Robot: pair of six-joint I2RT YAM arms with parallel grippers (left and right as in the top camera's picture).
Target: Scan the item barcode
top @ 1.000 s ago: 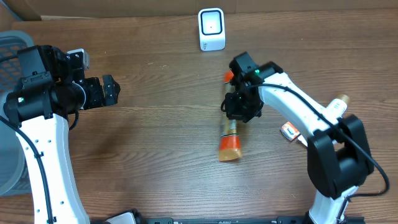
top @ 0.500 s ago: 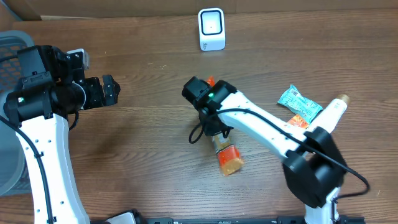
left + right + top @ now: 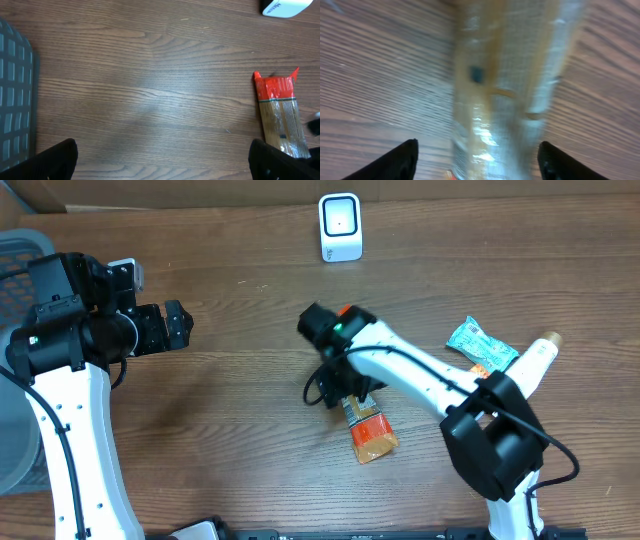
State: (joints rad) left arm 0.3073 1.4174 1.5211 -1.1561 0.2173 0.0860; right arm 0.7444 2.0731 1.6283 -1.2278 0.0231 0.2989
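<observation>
Lets go of the packet (image 3: 370, 432) with the right gripper (image 3: 477, 146), now spread wide over it, flat and well apart from the scanner (image 3: 340, 226), holds the left gripper (image 3: 172, 326) open far to the scanner's left, so probably no scan yet.

Orange-ended clear packet (image 3: 371, 436) lies flat, well apart from white scanner (image 3: 340, 227).

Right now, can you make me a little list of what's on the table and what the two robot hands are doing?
scanner: white box at the far side, apart from everything else
item: long packet with orange ends, lying flat
right gripper: open, one finger on each side of the long packet, not squeezing it
left gripper: open, empty, well away from the long packet
other things: teal snack packet; grey basket
</observation>
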